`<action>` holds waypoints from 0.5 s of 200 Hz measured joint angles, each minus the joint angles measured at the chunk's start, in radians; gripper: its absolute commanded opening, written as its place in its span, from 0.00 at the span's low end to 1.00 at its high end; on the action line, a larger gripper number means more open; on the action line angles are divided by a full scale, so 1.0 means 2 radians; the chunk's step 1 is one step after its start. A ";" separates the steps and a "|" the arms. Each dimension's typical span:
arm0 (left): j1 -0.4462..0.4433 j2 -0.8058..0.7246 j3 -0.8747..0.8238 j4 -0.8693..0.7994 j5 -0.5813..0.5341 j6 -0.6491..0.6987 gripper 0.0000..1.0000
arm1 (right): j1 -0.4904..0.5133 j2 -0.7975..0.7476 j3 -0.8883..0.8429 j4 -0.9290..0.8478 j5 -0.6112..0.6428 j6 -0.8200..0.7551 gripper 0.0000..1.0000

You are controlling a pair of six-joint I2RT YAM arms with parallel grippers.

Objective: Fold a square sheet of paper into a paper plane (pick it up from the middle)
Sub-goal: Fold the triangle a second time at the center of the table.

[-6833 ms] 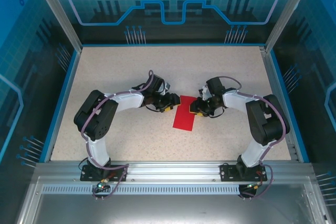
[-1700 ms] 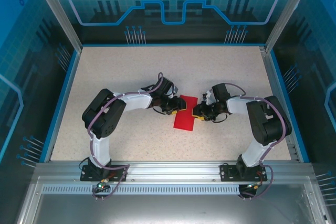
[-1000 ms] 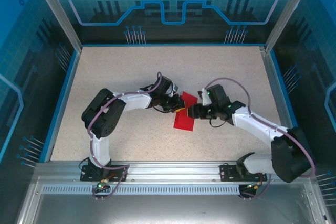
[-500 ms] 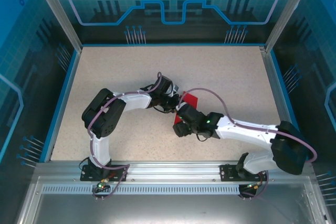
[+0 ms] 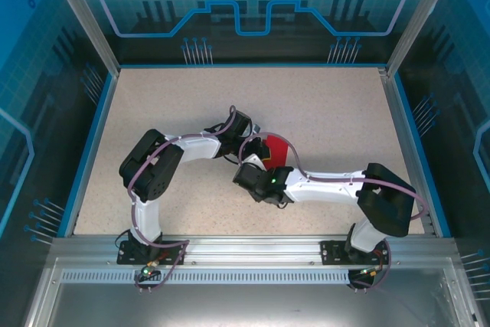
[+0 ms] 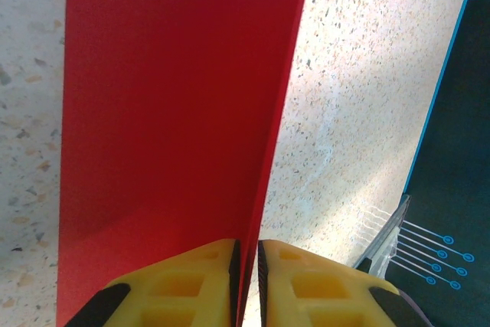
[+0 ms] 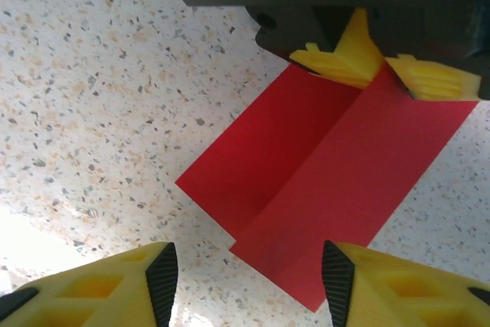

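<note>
Fingers of the right arm (image 7: 115, 285) are held wide apart and empty, low over the tabletop (image 7: 92, 74). Just ahead, the square sheet of paper (image 7: 329, 174) is laid, creased lengthwise, its long axis running diagonally away from them. At its far end the raised crease is pinched between the left fingers (image 7: 344, 55), so the left arm is judged nearer.

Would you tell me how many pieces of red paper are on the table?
1: the red paper, on the table, pinched at one edge by the left gripper; none seems hidden.
</note>
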 measured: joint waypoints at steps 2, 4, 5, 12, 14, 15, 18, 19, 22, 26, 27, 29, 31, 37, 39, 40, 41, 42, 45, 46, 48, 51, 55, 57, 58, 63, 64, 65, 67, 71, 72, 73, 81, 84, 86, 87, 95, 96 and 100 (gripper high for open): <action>0.000 0.000 0.000 0.000 0.000 0.000 0.18 | 0.000 0.000 0.000 -0.001 0.001 0.000 0.49; 0.000 0.000 0.000 0.000 0.000 0.000 0.18 | 0.000 0.000 0.000 -0.002 0.002 0.002 0.48; 0.000 0.000 0.000 0.000 0.000 0.000 0.18 | 0.000 0.000 0.000 -0.002 0.002 0.002 0.48; 0.000 0.000 0.000 0.000 0.000 0.000 0.18 | 0.000 0.000 0.001 -0.003 0.005 0.003 0.47; 0.000 0.000 0.000 0.000 0.000 0.000 0.18 | 0.000 0.000 0.001 -0.004 0.006 0.001 0.46; 0.000 0.000 0.000 0.000 0.000 0.000 0.18 | 0.000 0.000 0.001 -0.004 0.007 0.002 0.46; 0.000 0.000 0.000 0.000 0.000 0.000 0.18 | 0.000 0.000 0.001 -0.005 0.008 0.004 0.45; 0.000 0.000 0.000 0.000 0.000 0.000 0.18 | 0.000 0.000 0.001 -0.005 0.008 0.004 0.45; 0.000 0.000 0.000 0.000 0.000 0.000 0.18 | 0.000 0.000 0.001 -0.006 0.010 0.003 0.44; 0.000 0.000 0.000 0.000 0.000 0.000 0.18 | 0.000 0.000 0.002 -0.007 0.012 0.004 0.42; 0.000 0.000 0.000 0.000 0.000 0.000 0.18 | 0.000 0.000 0.002 -0.007 0.012 0.003 0.42; 0.000 0.000 0.000 0.000 0.000 0.000 0.18 | 0.000 0.000 0.002 -0.007 0.012 0.003 0.41; 0.000 0.000 0.000 0.000 0.000 0.000 0.18 | 0.000 0.000 0.002 -0.008 0.013 0.005 0.41; 0.000 0.000 0.000 0.000 0.000 0.000 0.18 | 0.000 0.000 0.003 -0.009 0.014 0.005 0.37; 0.000 0.000 0.000 0.000 0.000 0.000 0.18 | 0.000 0.000 0.003 -0.009 0.014 0.004 0.37; 0.000 0.000 0.000 0.000 0.000 0.000 0.18 | 0.000 0.000 0.003 -0.009 0.014 0.004 0.36; 0.000 0.000 0.000 0.000 0.000 0.000 0.18 | 0.000 0.000 0.003 -0.009 0.014 0.003 0.35; 0.000 0.000 0.000 0.000 0.000 0.000 0.18 | 0.000 0.000 0.003 -0.009 0.015 0.003 0.35; 0.000 0.000 0.000 0.000 0.000 0.000 0.18 | 0.000 0.000 0.003 -0.010 0.015 0.005 0.34; 0.000 0.000 0.000 0.000 0.000 0.000 0.18 | 0.000 0.000 0.003 -0.010 0.015 0.005 0.33; 0.000 0.000 0.000 0.000 0.000 0.000 0.18 | 0.000 0.000 0.003 -0.010 0.016 0.003 0.32; 0.000 0.000 0.000 0.000 0.000 0.000 0.18 | 0.000 -0.001 0.003 -0.010 0.016 0.006 0.31; 0.000 0.000 0.000 -0.001 0.000 0.000 0.18 | 0.000 -0.001 0.003 -0.011 0.016 0.003 0.30; 0.000 0.000 0.000 -0.001 0.000 0.000 0.18 | 0.000 -0.001 0.003 -0.011 0.017 0.005 0.29; 0.000 0.000 0.000 -0.001 0.000 0.000 0.18 | 0.000 -0.001 0.003 -0.011 0.017 0.006 0.29; 0.000 0.000 0.000 -0.001 0.000 0.000 0.18 | 0.000 -0.002 0.003 -0.011 0.017 0.004 0.27; 0.000 0.000 0.000 -0.001 0.000 0.000 0.18 | 0.000 -0.002 0.003 -0.011 0.018 0.006 0.27; 0.000 0.000 0.000 -0.001 0.000 0.000 0.18 | 0.000 -0.002 0.003 -0.011 0.017 0.006 0.27; 0.000 0.000 0.000 -0.001 0.000 0.000 0.18 | 0.000 -0.002 0.003 -0.011 0.017 0.005 0.26; 0.000 0.000 0.000 -0.002 0.000 0.000 0.18 | 0.000 -0.002 0.003 -0.011 0.018 0.006 0.25; 0.000 0.000 0.000 -0.002 0.000 0.000 0.18 | 0.000 -0.002 0.003 -0.011 0.018 0.006 0.25; 0.000 0.000 0.000 -0.002 0.000 0.000 0.18 | 0.000 -0.002 0.003 -0.011 0.018 0.006 0.25; 0.000 0.000 0.000 -0.002 0.000 0.000 0.18 | 0.000 -0.003 0.003 -0.012 0.018 0.005 0.22; 0.000 0.000 0.000 -0.003 0.000 0.000 0.18 | 0.000 -0.003 0.003 -0.012 0.018 0.007 0.21; 0.000 0.000 0.000 -0.003 0.000 0.000 0.18 | 0.000 -0.003 0.003 -0.012 0.017 0.006 0.20; 0.000 0.000 0.000 -0.003 0.000 0.000 0.18 | 0.000 -0.003 0.003 -0.012 0.017 0.006 0.19; 0.000 0.000 0.000 -0.004 0.000 0.000 0.18 | 0.000 -0.004 0.003 -0.014 0.018 0.005 0.17; 0.000 0.000 0.000 -0.004 0.000 0.000 0.18 | 0.000 -0.004 0.003 -0.014 0.018 0.006 0.17; 0.000 0.000 0.000 -0.004 0.000 0.000 0.18 | 0.000 -0.004 0.003 -0.014 0.017 0.007 0.16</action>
